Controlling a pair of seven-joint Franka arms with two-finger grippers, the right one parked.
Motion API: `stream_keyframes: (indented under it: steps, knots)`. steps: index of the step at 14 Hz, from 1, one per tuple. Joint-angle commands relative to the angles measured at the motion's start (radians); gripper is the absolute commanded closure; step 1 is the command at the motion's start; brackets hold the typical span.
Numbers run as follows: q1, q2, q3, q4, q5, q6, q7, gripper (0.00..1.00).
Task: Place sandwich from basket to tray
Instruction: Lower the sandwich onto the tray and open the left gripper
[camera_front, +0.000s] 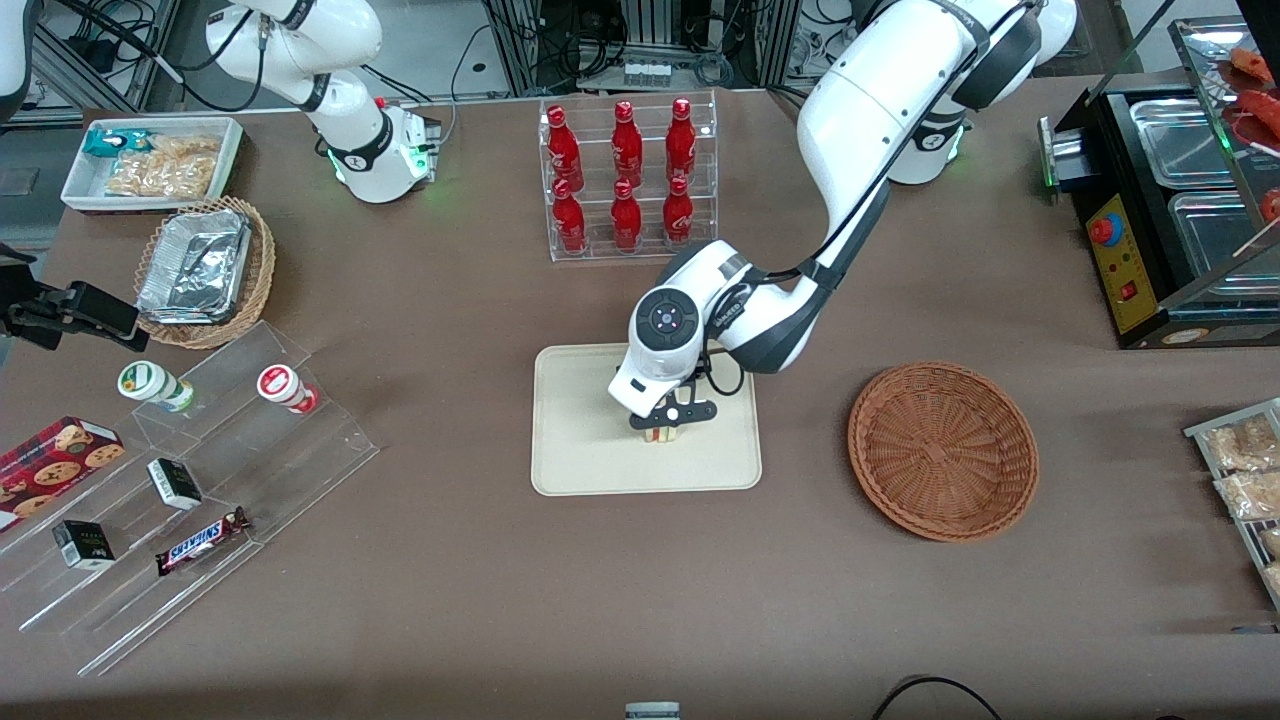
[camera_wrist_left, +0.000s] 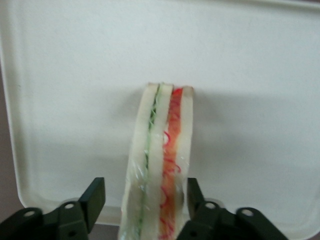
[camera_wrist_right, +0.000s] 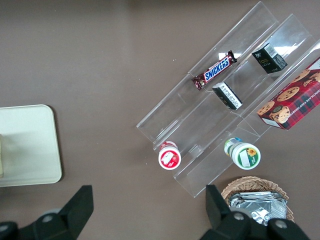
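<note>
The sandwich (camera_front: 660, 435) stands on its edge on the cream tray (camera_front: 580, 440), near the tray's middle. In the left wrist view the sandwich (camera_wrist_left: 160, 165) shows white bread with green and red-orange filling in clear wrap, resting on the tray (camera_wrist_left: 75, 100). My left gripper (camera_front: 662, 424) is low over the tray and straddles the sandwich. Its fingers (camera_wrist_left: 95, 196) are open: one stands apart from the bread, the other is at its side. The reddish-brown basket (camera_front: 942, 450) lies empty beside the tray, toward the working arm's end of the table.
A clear rack of red bottles (camera_front: 626, 175) stands farther from the camera than the tray. A stepped acrylic display (camera_front: 190, 480) with snacks, a tan basket of foil containers (camera_front: 205, 270) and a white snack bin (camera_front: 152, 160) lie toward the parked arm's end. A black appliance (camera_front: 1150, 220) sits toward the working arm's end.
</note>
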Motion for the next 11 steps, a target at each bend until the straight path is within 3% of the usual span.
stream_keyframes:
  steps: [1,7,11]
  knots:
    - [-0.011,0.014,0.024,0.04,0.001,-0.009,-0.016,0.0]
    - [-0.005,-0.128,0.175,0.03,0.072,-0.059,0.003,0.0]
    - [0.058,-0.285,0.246,0.028,0.054,-0.319,0.278,0.0]
